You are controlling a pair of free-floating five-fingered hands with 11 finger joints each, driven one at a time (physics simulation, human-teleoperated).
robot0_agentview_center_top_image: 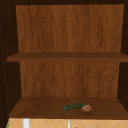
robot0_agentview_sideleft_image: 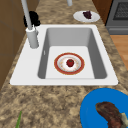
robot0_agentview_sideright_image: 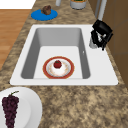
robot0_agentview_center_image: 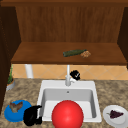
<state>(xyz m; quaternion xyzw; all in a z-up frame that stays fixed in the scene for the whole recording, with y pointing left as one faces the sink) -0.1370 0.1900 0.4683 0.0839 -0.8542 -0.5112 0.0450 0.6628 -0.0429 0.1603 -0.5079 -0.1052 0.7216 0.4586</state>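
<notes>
red ball [robot0_agentview_center_image: 67,115] hides the sink's [robot0_agentview_center_image: 45,86] plate from the front.

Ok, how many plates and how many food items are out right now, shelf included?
Plates: 3 (blue plate, white plate, red-rimmed plate in the sink)
Food items: 5 (meat, grapes, red fruit, cucumber, brown lump)
Total: 8

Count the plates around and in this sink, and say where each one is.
3. A blue plate with meat lies on the counter left of the sink, a white plate with grapes lies to its right, and a red-rimmed plate lies in the basin. Others may be hidden.
</notes>
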